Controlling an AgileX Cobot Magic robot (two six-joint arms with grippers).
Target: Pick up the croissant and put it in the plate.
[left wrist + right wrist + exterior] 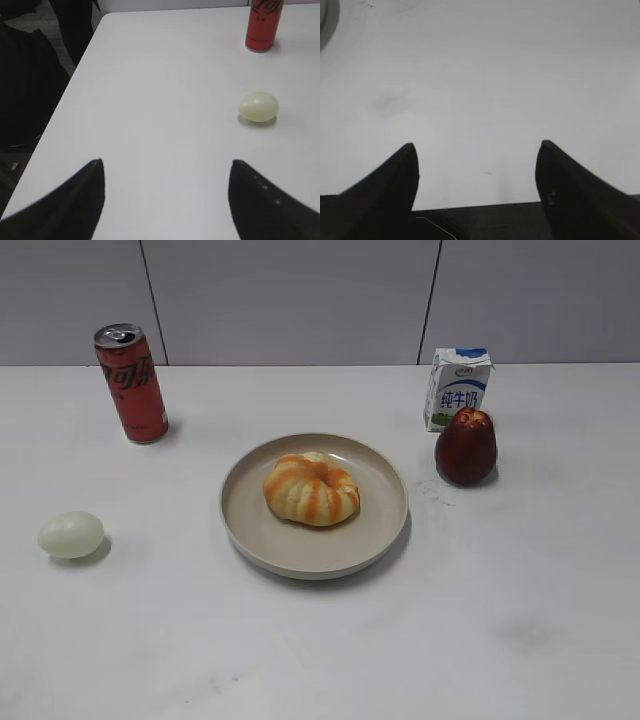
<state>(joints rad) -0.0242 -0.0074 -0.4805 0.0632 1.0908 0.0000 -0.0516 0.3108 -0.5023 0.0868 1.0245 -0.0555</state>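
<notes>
The croissant (311, 489), puffy with orange and cream stripes, lies in the middle of the round beige plate (380, 530) at the table's centre. Neither arm shows in the exterior view. My left gripper (166, 165) is open and empty over bare white table near the front left edge. My right gripper (476, 147) is open and empty over bare table near the front edge; a sliver of the plate's rim (329, 20) shows at the top left of the right wrist view.
A red soda can (132, 383) stands at the back left, also in the left wrist view (263, 25). A pale egg (71, 535) lies at the left (258, 106). A milk carton (457, 388) and a dark red fruit (466, 447) stand right of the plate.
</notes>
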